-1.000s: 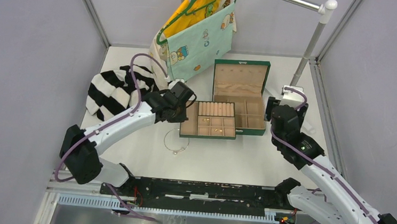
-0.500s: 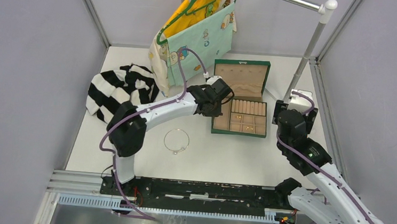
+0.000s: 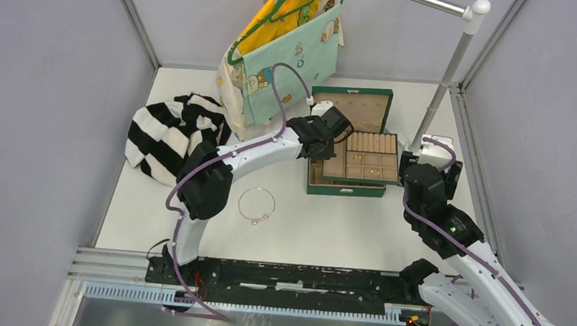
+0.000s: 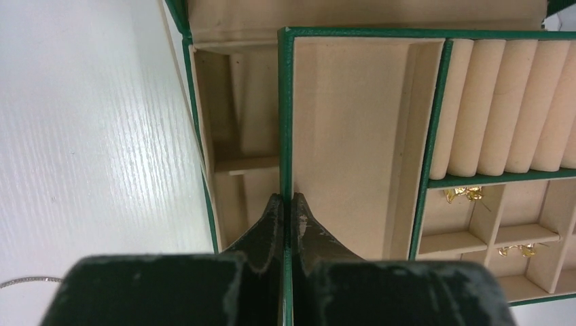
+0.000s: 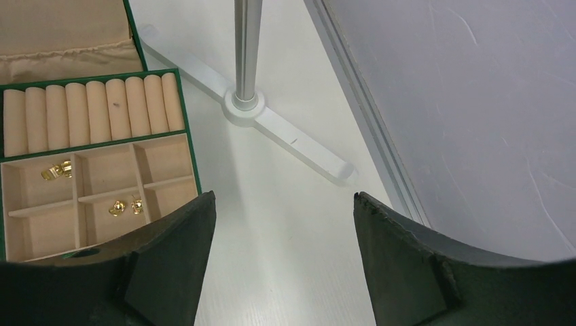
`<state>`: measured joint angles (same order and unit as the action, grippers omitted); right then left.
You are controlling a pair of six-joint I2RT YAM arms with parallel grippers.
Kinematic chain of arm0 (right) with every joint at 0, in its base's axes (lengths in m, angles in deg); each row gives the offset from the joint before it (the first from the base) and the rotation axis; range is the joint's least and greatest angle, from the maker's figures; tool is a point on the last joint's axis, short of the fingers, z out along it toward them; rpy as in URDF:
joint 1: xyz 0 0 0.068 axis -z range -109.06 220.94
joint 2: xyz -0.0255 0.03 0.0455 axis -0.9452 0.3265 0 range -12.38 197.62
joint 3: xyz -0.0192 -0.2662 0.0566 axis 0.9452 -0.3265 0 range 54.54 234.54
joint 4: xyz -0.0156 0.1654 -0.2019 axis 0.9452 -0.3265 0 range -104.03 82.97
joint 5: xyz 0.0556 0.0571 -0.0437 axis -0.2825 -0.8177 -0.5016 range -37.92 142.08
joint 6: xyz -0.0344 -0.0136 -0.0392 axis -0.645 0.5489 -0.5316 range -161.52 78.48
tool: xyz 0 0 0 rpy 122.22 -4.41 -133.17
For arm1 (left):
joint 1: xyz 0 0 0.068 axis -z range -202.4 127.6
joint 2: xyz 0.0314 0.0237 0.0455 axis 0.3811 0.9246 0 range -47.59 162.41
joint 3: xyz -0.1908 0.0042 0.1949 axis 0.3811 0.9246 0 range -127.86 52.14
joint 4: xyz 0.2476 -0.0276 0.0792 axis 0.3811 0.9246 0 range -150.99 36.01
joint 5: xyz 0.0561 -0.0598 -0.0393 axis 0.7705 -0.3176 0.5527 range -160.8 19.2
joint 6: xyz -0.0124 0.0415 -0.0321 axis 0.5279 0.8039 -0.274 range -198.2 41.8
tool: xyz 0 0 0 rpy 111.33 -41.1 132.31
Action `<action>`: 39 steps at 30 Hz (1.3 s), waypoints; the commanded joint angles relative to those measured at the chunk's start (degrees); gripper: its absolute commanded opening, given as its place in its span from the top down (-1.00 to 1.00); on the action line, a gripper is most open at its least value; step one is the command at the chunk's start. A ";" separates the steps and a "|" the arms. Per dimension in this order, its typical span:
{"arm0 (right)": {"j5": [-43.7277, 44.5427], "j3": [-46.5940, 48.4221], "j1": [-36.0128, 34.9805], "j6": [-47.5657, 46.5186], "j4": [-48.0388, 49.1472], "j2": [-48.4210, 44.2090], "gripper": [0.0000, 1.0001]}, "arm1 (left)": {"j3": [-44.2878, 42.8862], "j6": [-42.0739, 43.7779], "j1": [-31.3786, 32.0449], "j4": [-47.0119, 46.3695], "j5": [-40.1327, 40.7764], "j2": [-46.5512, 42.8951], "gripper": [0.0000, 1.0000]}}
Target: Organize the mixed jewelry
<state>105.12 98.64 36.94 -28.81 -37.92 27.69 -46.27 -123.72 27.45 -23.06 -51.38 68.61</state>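
Observation:
My left gripper [image 3: 331, 137] [image 4: 286, 198] is shut on the green left rim of the tan divided tray [image 3: 367, 160] [image 4: 353, 122]. It holds the tray over the open green box [image 3: 344, 188] [image 4: 234, 136], offset to the right. Tiny gold pieces [image 4: 464, 194] [image 5: 58, 171] lie in the tray's small compartments, and more show in the right wrist view [image 5: 126, 206]. The thin pale chain [image 3: 256, 205] lies looped on the table left of the box. My right gripper [image 3: 429, 149] [image 5: 282, 195] is open and empty over bare table, just right of the tray.
A clothes rack pole [image 3: 450, 63] with a white foot [image 5: 285, 132] stands right of the box. Clothes on a green hanger [image 3: 287, 42] hang at the back. A black-and-white striped garment [image 3: 167, 134] lies at the left. Grey walls close in both sides.
My left gripper has carried the tray from the box's front left to the right and back, over the box. My right gripper has drawn back slightly to the right.

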 commanded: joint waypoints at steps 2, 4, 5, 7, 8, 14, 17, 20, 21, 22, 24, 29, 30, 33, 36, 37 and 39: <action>2.19 -0.50 0.25 -0.27 -0.48 -0.88 -0.60 | -3.65 -3.16 -0.54 -0.64 4.08 0.69 0.96; 1.77 -0.81 0.22 -0.23 -0.43 -0.99 -0.59 | -3.23 -3.01 -0.74 -0.41 4.88 0.59 0.96; 1.49 -1.05 0.23 -0.11 -0.28 -0.96 -0.60 | -3.07 -2.96 -0.92 -0.28 4.92 0.60 0.96; 1.20 -1.44 0.22 -0.02 -0.05 -0.95 -0.59 | -3.10 -3.22 -0.98 0.63 5.59 0.90 0.96; 1.04 -1.52 0.21 0.03 0.05 -0.96 -0.60 | -2.92 -3.32 -1.11 0.88 5.77 0.90 0.96; 0.39 -2.00 0.26 0.12 0.59 -0.83 -0.59 | -1.72 -4.04 -1.35 1.65 6.20 0.57 0.96; 0.06 -2.06 0.22 0.17 0.91 -0.66 -0.60 | -1.53 -4.08 -1.33 1.78 6.27 0.56 0.97; -0.11 -2.08 0.24 -0.03 1.08 -0.45 -0.60 | -1.35 -3.50 -1.33 2.00 5.83 0.56 0.96; -0.11 -2.17 0.25 0.03 0.94 -0.33 -0.60 | -1.16 -3.52 -1.38 2.18 5.83 0.48 0.96; -0.17 -2.22 0.19 0.03 0.92 -0.30 -0.60 | -0.84 -3.53 -1.33 2.04 5.74 0.34 0.96; -0.22 -2.34 0.25 0.09 1.10 -0.24 -0.60 | -0.56 -3.32 -1.39 2.02 5.60 0.06 0.96; -0.48 -2.35 0.24 0.12 1.21 0.18 -0.60 | 0.28 -2.65 -1.39 2.83 5.53 -0.90 0.96; -0.50 -2.43 0.27 0.21 1.23 0.23 -0.60 | 0.69 -2.65 -1.30 3.02 5.54 -1.30 0.96; -0.65 -2.61 0.21 0.26 1.45 0.35 -0.60 | 2.53 -2.82 -1.42 3.00 5.59 -2.43 0.96; -1.05 -2.60 0.17 0.49 1.74 0.78 -0.60 | 3.43 -2.63 -1.43 2.85 5.65 -3.06 0.97; -1.18 -2.61 0.24 0.47 1.83 0.88 -0.60 | 3.59 -2.50 -1.43 2.89 5.51 -3.19 0.96; -1.36 -2.74 0.24 0.57 1.91 1.10 -0.60 | 4.11 -2.39 -1.42 2.74 5.22 -3.66 0.96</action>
<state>103.48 95.90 36.94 -28.90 -37.88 28.59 -42.90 -124.73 26.22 -20.44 -47.12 69.05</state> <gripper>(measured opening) 0.800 0.046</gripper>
